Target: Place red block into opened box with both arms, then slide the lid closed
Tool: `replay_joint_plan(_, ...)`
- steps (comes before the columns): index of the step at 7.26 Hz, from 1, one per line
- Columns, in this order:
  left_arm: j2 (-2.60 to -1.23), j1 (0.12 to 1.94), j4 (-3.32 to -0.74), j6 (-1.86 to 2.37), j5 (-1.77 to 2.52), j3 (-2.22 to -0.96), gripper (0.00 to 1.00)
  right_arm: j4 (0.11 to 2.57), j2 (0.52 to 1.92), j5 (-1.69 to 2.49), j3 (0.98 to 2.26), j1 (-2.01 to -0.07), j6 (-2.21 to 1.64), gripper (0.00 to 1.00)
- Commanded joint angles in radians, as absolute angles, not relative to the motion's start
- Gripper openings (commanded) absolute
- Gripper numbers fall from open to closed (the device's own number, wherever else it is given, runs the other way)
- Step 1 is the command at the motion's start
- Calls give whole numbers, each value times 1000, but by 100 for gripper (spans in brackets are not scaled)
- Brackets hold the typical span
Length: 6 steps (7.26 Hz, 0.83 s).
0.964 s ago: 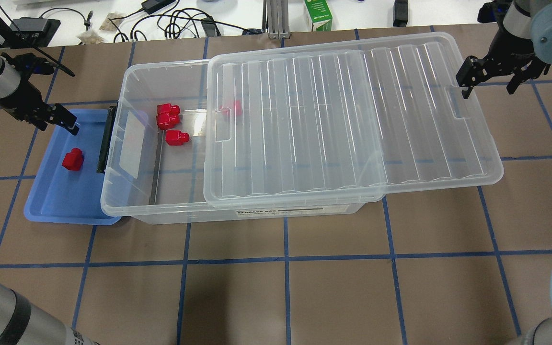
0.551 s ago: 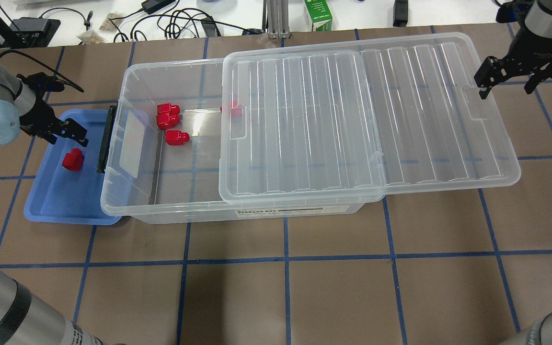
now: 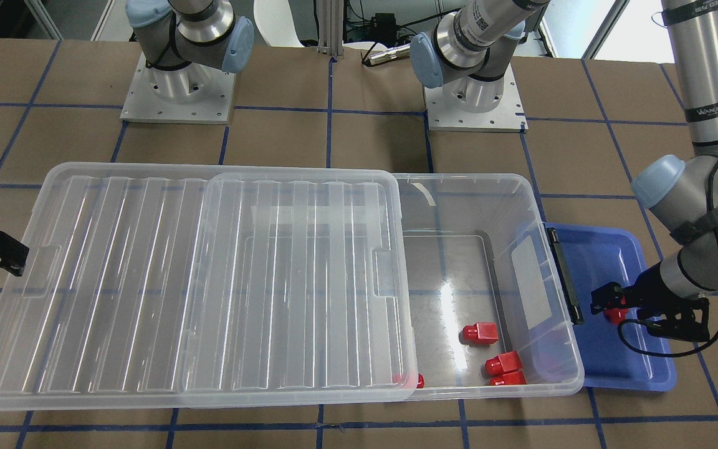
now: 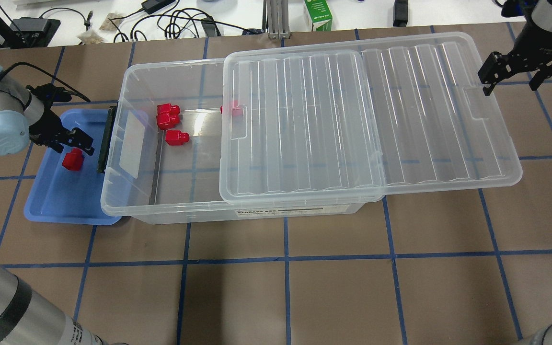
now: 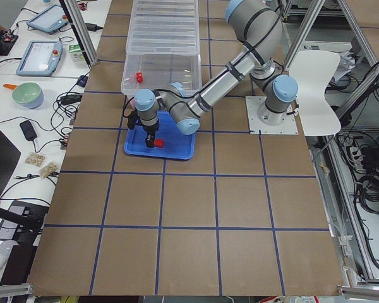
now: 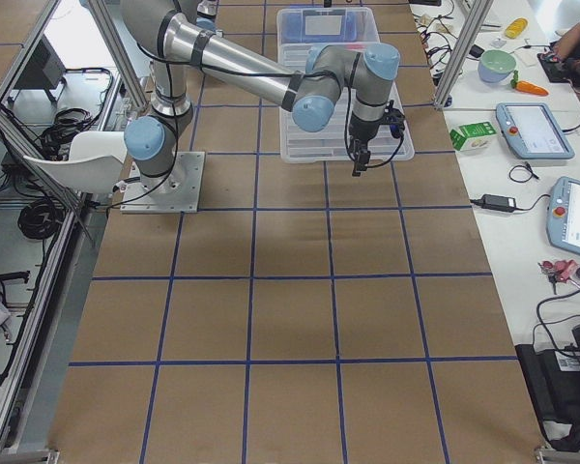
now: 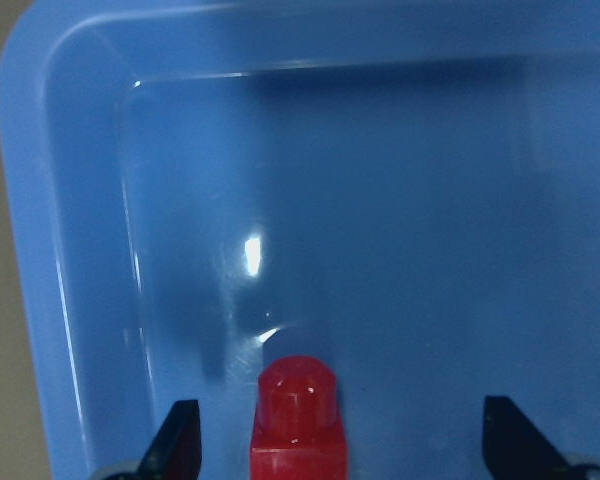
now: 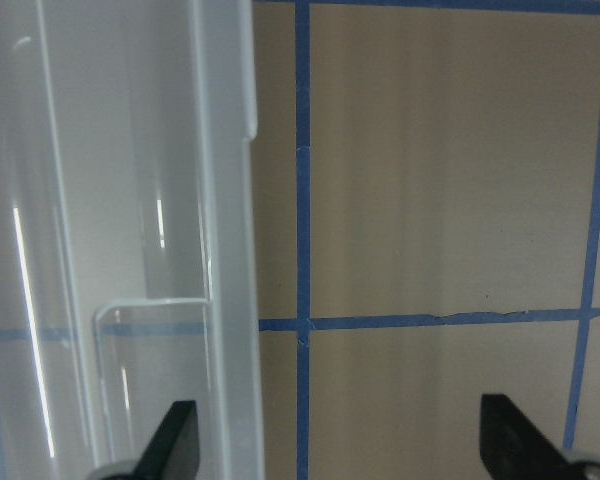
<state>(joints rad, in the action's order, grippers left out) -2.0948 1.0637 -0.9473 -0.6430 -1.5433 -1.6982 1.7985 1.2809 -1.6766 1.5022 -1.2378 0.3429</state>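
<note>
1. Writing: the box (image 4: 113, 191) has "STORAGE BOX" in small print on its long side wall; no writing can be made out on the white label (image 4: 130, 143) at its short end; the print on the green carton (image 4: 317, 14) beyond the table is too small to read.
2. Counts: five red pieces in all; one, the red block (image 4: 72, 159), lies in the blue tray (image 4: 51, 206), near the box's black latch (image 4: 106, 139); the four other red blocks (image 4: 177, 137) lie on the box floor (one half under the lid's edge); one box, one lid, one tray, two arms.
3. The lid (image 4: 424, 120) rests on the box, shifted toward the robot's right and overhanging that end; the latch end is uncovered.
4. The left gripper (image 7: 345, 455) hangs low in the tray; its fingers are spread wide, one on each side of the red block, clear of it in the wrist view.
5. The right gripper (image 4: 513, 84) is at the lid's overhanging short end by the notch (image 4: 475, 108); its fingers are wide apart and hold nothing; one is over the lid's rim, the other over the table (image 8: 430, 200).
</note>
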Motion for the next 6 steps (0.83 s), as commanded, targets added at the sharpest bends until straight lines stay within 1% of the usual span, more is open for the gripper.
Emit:
replay_joint_plan(1, -2102, 1062, -945, -643, -1566, -1701, 94, 1778, 1313, -1669, 1500, -1246, 336, 100)
replay_joint_plan(2, -2102, 1062, -945, -641, -1586, -1703, 71, 1735, 1362, -1667, 1499, -1246, 336, 100)
replay_joint_plan(3, -2103, 1063, -946, -640, -1588, -1704, 38, 1714, 1393, -1667, 1497, -1247, 334, 100)
replay_joint_plan(4, -2102, 1062, -946, -641, -1586, -1707, 19, 1697, 1408, -1664, 1496, -1256, 336, 100)
replay_joint_plan(5, -2089, 1062, -948, -641, -1588, -1707, 3, 1695, 1411, -1664, 1494, -1258, 340, 100)
replay_joint_plan(6, -2083, 1062, -951, -640, -1588, -1707, 0, 1706, 1398, -1664, 1497, -1258, 342, 100)
